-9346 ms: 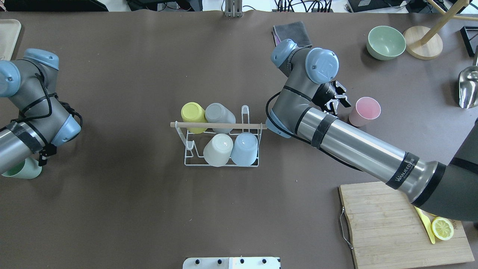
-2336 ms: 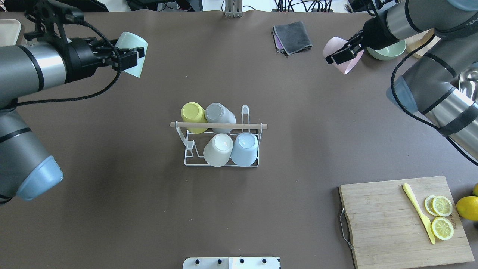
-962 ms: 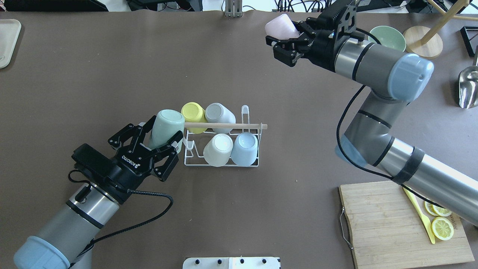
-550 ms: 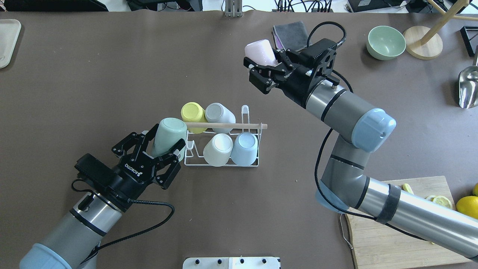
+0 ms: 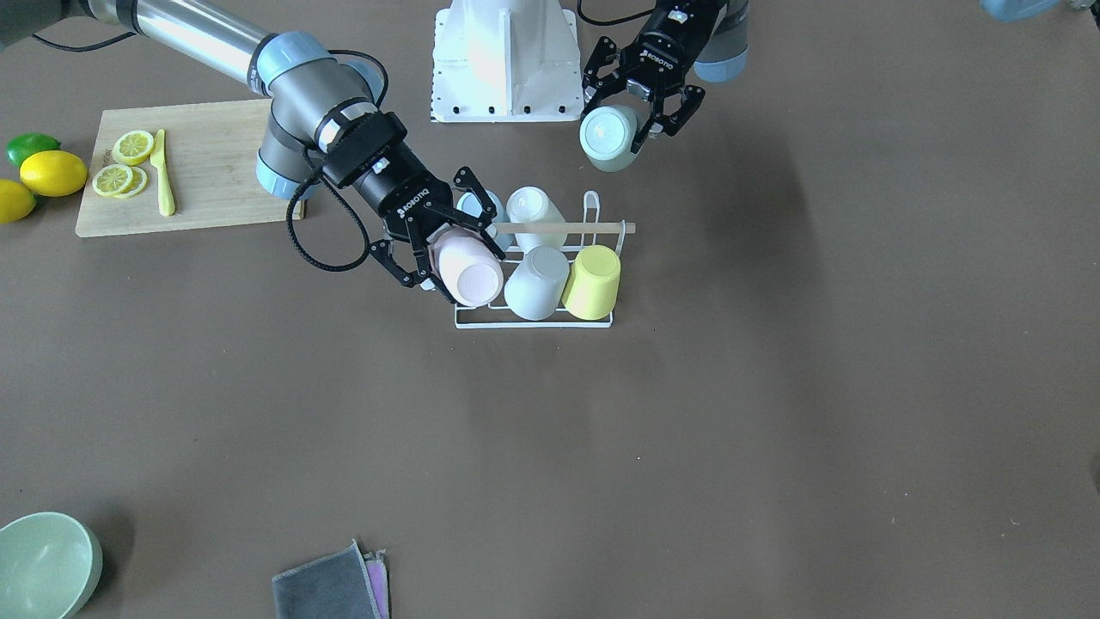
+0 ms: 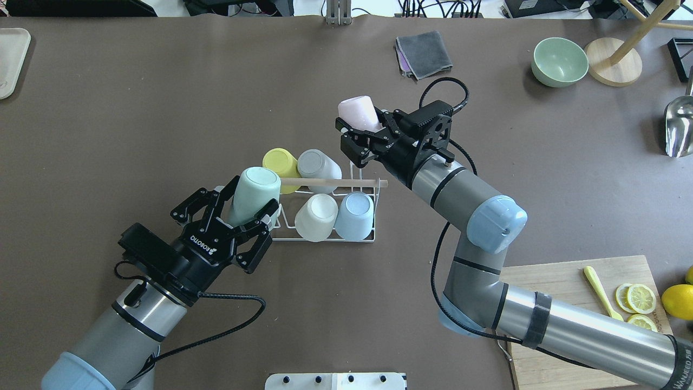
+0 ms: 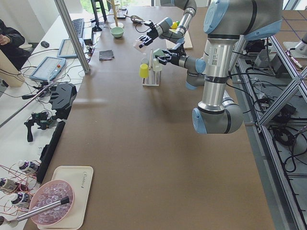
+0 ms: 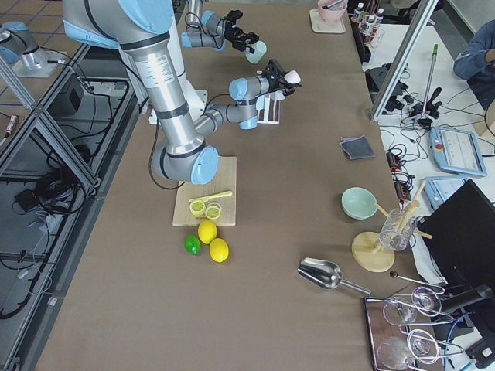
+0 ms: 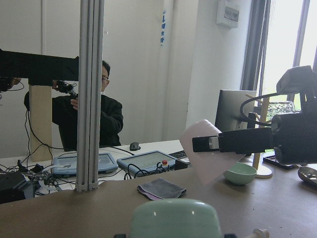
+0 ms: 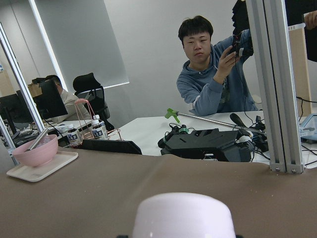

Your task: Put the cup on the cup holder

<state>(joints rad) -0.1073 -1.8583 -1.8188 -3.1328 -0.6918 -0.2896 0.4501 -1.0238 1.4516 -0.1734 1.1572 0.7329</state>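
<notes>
Two cups airborne, inverted. Left gripper (image 6: 246, 203) fingers pinching mint cup (image 6: 254, 187) at cup holder (image 6: 325, 240) left end. Right gripper (image 6: 365, 127) fingers pinching pink cup (image 6: 357, 111) over far right corner. Four racked cups (image 6: 316, 216) crowd slots. Risk: rim snags wooden rod (image 6: 325, 181) or neighbour, tipping light rack on tabletop (image 6: 162, 108).

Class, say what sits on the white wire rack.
Four upturned cups sit on the cup holder: a yellow cup, a grey cup, a cream cup and a blue cup. The prongs beneath them are hidden.
</notes>
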